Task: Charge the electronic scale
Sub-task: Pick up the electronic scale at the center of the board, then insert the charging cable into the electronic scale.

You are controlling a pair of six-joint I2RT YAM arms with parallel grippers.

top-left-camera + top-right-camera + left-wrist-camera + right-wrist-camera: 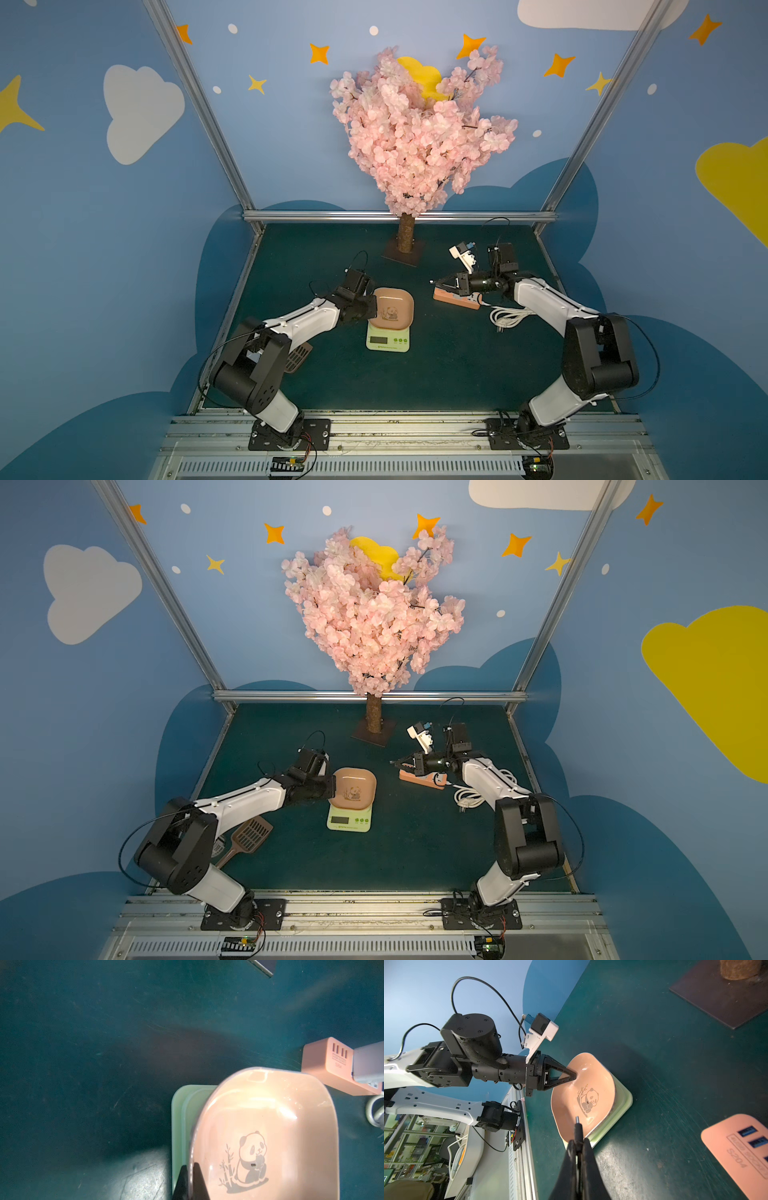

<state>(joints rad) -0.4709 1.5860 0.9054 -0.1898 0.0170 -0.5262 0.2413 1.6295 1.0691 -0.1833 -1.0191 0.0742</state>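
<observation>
The left gripper (190, 1169) has its fingers clamped on the rim of the panda-print tray (270, 1122), on the side facing the table's left edge. The right gripper (578, 1144) is closed tight on a small black barrel plug (577, 1126), whose tip points toward the electronic scale (388, 340). The scale sits about mid-table with the tray on top.

This looks like the line-up step: one arm holds the tray while the other readies the plug. The next move calls for finding the charging socket, which no view shows; the tray's overhang may hide it.

An orange power strip (455, 300) lies just beside the right gripper, with a coiled white cable (509, 316) next to it. The blossom tree (401, 249) at the far edge and the brown slotted scoop (249, 837) near the left edge are out of the path.
</observation>
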